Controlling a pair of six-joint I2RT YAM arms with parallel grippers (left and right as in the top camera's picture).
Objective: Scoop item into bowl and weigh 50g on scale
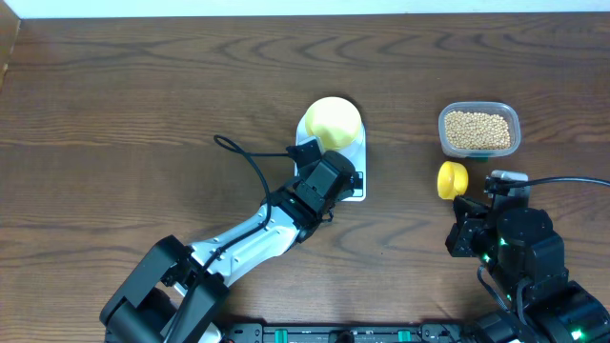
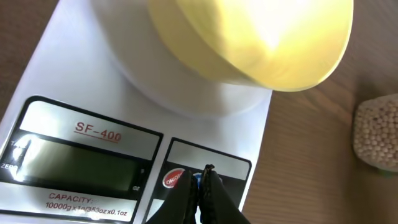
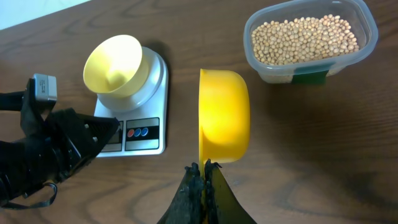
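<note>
The pale-yellow bowl point(image 1: 332, 121) stands empty on the white scale point(image 1: 355, 151); it also shows in the left wrist view point(image 2: 261, 43) and the right wrist view point(image 3: 113, 62). My left gripper point(image 2: 205, 177) is shut, its tips over the scale's point(image 2: 56, 81) coloured buttons beside the display. My right gripper point(image 3: 203, 169) is shut on the handle of a bright yellow scoop point(image 3: 224, 115), held empty between the scale point(image 3: 152, 81) and the tub. Tan beans point(image 3: 305, 38) fill a clear tub point(image 1: 479, 131) at the right. The scoop shows overhead point(image 1: 452, 179).
A black cable point(image 1: 243, 157) loops from the left arm across the wood table. The left arm point(image 3: 43, 149) lies beside the scale's front edge. The table's far edge meets a white wall point(image 1: 286, 8).
</note>
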